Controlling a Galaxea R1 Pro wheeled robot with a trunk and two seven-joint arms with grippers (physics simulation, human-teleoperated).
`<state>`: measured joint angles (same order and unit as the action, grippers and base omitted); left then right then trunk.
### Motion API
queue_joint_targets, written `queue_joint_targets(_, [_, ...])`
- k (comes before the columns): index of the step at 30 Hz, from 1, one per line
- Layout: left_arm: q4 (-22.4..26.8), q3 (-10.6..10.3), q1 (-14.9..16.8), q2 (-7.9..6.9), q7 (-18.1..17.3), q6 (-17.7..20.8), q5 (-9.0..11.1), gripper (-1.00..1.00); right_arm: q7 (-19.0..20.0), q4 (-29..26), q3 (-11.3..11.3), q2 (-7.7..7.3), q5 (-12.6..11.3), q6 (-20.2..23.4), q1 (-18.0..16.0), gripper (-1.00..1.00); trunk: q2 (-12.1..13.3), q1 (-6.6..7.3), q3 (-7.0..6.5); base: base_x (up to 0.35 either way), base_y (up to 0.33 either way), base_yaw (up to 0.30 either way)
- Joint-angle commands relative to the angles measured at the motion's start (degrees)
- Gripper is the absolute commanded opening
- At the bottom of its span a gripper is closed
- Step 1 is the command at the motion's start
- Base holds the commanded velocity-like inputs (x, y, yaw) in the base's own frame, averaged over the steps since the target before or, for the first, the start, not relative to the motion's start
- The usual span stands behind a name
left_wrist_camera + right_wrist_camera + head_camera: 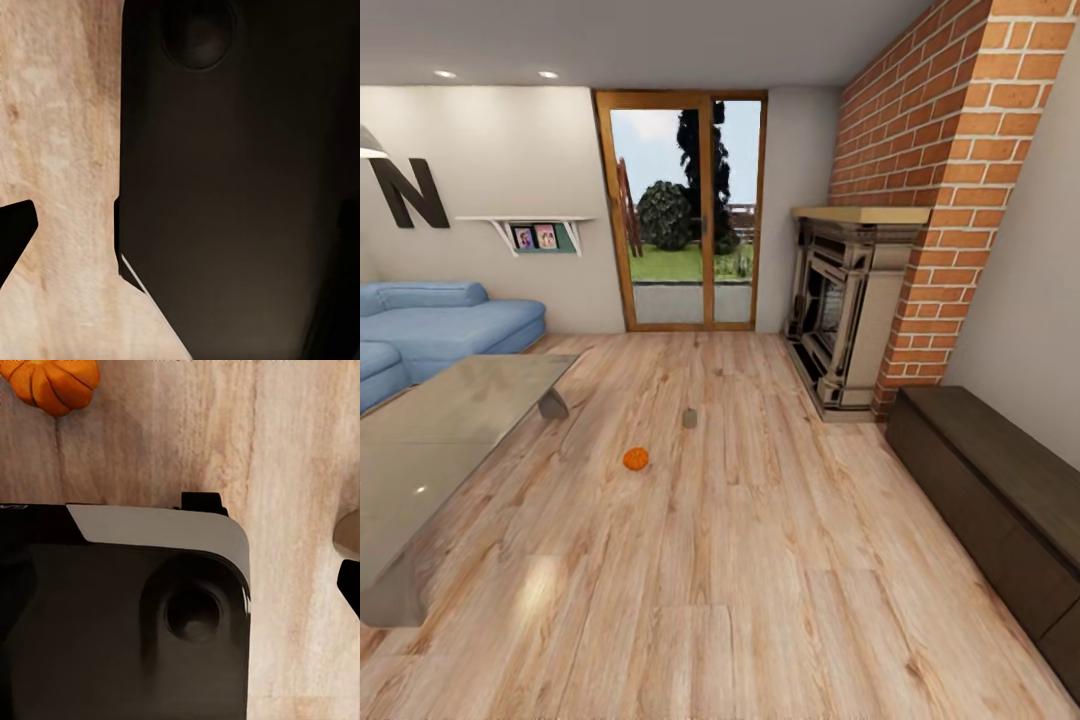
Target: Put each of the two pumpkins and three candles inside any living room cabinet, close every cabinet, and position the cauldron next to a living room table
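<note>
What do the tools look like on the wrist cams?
Only the tips can be judged. The left tool has a flat, matte black fingertip with an angular, wedge-like outline. The right tool has a fingertip in the same plain black, with similar hard edges. No markings, cables or coloured pads can be made out on either tip.

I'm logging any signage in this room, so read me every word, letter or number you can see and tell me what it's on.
"N": one big dark letter mounted on the white wall above the blue sofa.
The two small framed pictures on the wall shelf are too small to read.
No other text is visible.
</note>
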<state>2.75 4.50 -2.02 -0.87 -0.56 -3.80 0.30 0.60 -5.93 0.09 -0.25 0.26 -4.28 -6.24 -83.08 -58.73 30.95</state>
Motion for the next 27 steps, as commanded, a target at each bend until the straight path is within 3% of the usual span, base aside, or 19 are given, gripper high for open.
queue_joint_targets(1, [-0.01, 0.00, 0.00, 0.00, -0.01, -0.02, -0.01, 1.00, 0.02, -0.02, 0.00, 0.01, -0.03, -0.03, 0.00, 1.00, 0.00, 0.00, 0.01, 0.000, 0.000, 0.017])
queue_joint_targets(18, [-0.02, 0.07, 0.01, -0.01, 0.03, -0.06, -0.02, 1.00, -0.42, 0.05, 0.09, 0.32, 0.09, -0.31, 0.00, 1.00, 0.00, 0.00, 0.90, -0.001, 0.000, 0.195])
queue_joint_targets(27, [-0.02, 0.07, 0.00, -0.01, 0.03, -0.03, 0.05, 1.00, -0.23, 0.04, 0.09, 0.09, 0.00, -0.29, 0.00, 1.00, 0.00, 0.00, 1.16, -0.256, 0.000, 0.108])
